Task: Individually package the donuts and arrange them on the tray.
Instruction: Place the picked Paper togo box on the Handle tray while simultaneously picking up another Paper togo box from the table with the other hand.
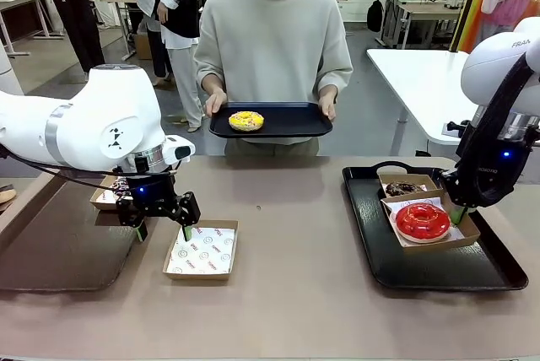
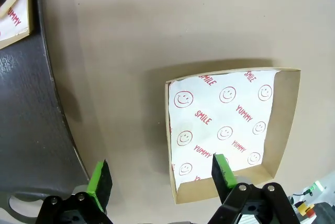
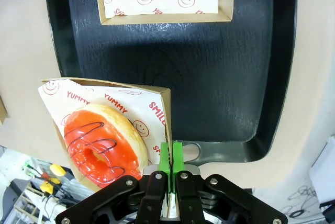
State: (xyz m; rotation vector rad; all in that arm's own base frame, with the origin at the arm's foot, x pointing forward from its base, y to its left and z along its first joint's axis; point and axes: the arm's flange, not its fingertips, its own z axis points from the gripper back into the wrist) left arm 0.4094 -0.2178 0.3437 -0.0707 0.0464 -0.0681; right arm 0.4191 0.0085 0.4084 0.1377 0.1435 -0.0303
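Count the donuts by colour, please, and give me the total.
Red donut: 1
Yellow donut: 1
Chocolate-brown donut: 1
Dark donut with white drizzle: 1
Total: 4

The red donut (image 3: 104, 143) has glossy icing. Its box (image 3: 157, 110) is brown cardboard lined with printed paper. The black tray (image 3: 209, 77) looks like grained matt plastic.

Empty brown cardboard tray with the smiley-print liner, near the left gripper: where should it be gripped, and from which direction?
Probably pinch one thin upright side wall of the empty brown cardboard tray from above, one finger inside and one outside. It lies flat, open-topped and too wide to span; the left gripper, jaws open, already straddles its near-left wall.
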